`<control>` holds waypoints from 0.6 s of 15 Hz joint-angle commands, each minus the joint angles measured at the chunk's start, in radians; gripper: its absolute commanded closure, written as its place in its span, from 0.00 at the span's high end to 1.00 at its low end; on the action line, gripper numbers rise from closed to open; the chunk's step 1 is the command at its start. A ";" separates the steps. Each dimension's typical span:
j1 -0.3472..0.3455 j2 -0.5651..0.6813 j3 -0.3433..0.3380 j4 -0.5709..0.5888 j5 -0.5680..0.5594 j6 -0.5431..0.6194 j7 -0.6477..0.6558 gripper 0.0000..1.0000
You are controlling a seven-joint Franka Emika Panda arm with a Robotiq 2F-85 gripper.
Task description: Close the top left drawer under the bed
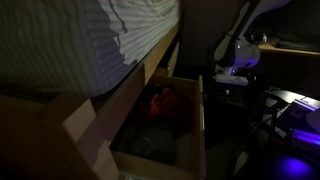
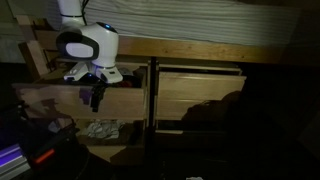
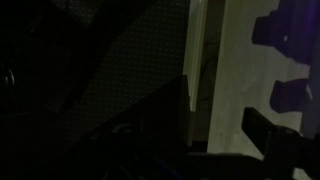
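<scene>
The bed (image 1: 70,40) has a striped mattress (image 2: 200,25) on a light-wood frame. Under it the top left drawer (image 1: 200,125) stands pulled out, with a red thing (image 1: 165,100) and a grey thing (image 1: 150,142) inside. Its plain front (image 2: 50,100) faces the room. My gripper (image 2: 97,97) hangs just outside that front, near its upper edge (image 1: 232,80). In the dark wrist view the gripper (image 3: 225,125) is open, two dark fingers (image 3: 265,135) apart over pale wood (image 3: 240,60). Whether a finger touches the front I cannot tell.
Below the top left drawer another wood drawer (image 2: 100,128) with pale cloth is also pulled out. To its side the upper drawer is pulled partly out. Dark equipment with a purple light (image 1: 295,120) stands on the floor near the arm.
</scene>
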 commanded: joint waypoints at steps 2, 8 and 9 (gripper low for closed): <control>0.174 0.014 -0.054 0.107 -0.020 0.057 0.070 1.00; 0.017 -0.002 -0.011 0.004 0.021 -0.007 -0.014 1.00; 0.017 -0.002 -0.011 0.004 0.021 -0.007 -0.014 1.00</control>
